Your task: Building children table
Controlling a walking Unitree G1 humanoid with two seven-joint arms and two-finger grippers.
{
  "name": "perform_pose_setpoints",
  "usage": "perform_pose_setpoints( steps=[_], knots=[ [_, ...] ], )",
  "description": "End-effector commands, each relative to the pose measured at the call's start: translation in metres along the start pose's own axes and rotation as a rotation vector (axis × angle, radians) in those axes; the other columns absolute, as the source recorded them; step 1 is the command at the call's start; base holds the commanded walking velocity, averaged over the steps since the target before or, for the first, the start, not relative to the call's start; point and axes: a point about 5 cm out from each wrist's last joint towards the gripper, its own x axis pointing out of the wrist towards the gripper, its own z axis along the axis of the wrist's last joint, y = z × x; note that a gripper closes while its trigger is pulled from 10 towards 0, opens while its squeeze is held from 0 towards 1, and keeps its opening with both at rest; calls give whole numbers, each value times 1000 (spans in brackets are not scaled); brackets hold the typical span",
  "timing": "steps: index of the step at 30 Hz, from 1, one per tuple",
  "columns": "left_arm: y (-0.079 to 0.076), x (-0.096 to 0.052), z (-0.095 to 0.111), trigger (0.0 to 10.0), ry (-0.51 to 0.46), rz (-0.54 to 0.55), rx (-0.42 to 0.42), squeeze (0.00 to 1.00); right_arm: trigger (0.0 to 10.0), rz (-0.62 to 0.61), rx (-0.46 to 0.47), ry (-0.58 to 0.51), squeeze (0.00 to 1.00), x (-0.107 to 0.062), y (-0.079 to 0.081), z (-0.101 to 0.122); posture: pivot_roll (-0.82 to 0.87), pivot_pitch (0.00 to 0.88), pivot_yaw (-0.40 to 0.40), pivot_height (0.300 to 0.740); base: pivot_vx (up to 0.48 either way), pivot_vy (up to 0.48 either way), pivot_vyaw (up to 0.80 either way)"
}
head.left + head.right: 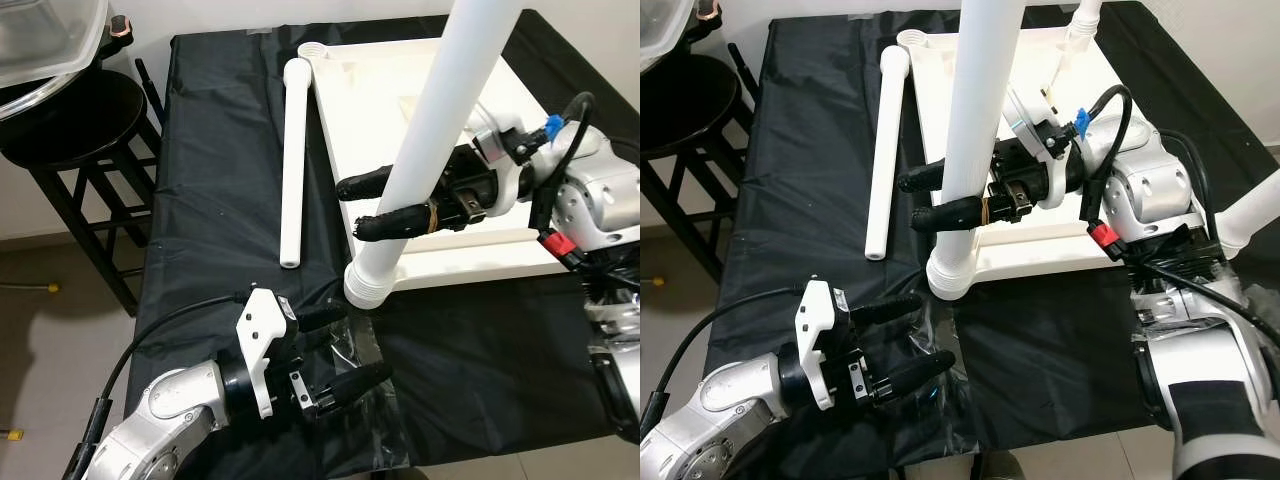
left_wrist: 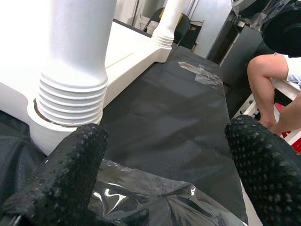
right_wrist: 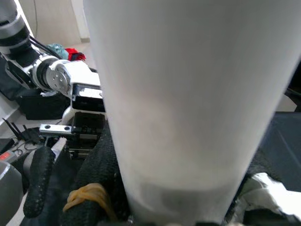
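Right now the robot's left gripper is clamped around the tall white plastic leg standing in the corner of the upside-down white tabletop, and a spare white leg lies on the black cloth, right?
Not quite: the right gripper holds the tall white plastic leg, as the left eye view shows. The left gripper hangs open low over the black cloth. The spare white leg does lie there, beside the upside-down white tabletop.

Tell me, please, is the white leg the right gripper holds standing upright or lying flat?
Upright. The leg rises from the tabletop's corner socket, its threaded end seated there, and the right gripper clamps it. Another leg lies flat on the black sheet.
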Motion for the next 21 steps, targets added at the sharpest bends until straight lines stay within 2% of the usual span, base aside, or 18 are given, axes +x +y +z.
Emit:
perform_pose_setpoints(
  steps=[1,10,21],
  knots=[
    [-5,-1,-5,10000,12,-16,-14,0,10000,10,22,32,0,-2,2,-7,4,317,-8,740,0,0,0],
    [-6,0,-5,10000,12,-22,-13,0,10000,0,18,26,0,-3,1,-6,5,320,-7,740,0,0,0],
    [-6,0,-3,10000,10,-26,-8,0,10000,53,54,12,0,9,9,-16,7,330,-8,740,0,0,0]
  ],
)
